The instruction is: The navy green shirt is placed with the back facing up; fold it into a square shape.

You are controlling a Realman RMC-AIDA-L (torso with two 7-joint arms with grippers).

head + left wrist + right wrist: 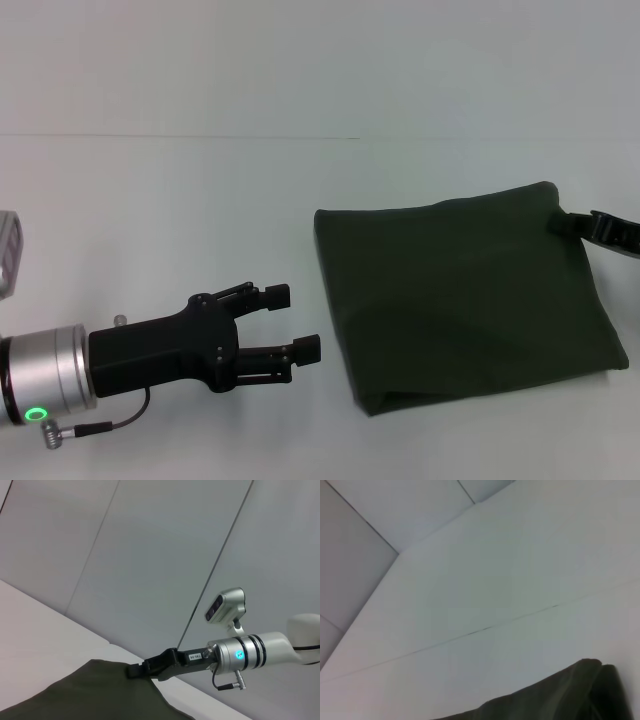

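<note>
Head view: the left tool (pixel 290 322), fingers spread and holding nothing, hovers over bare white bench (pixel 150 200) just beside the folded, squarish dark olive-green fabric shirt (pixel 465 295); the right tool (pixel 585 226) pinches its far corner.

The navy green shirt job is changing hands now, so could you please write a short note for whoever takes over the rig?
Left pincer: open, empty, over the table to the left of the shirt, not touching it.
Right pincer: at the shirt's far right corner; grip on the cloth cannot be confirmed.
Navy green shirt: on the table, right of centre, already folded into a rough square.
Left to do: tidy the slightly uneven edges, then withdraw both arms.
</note>
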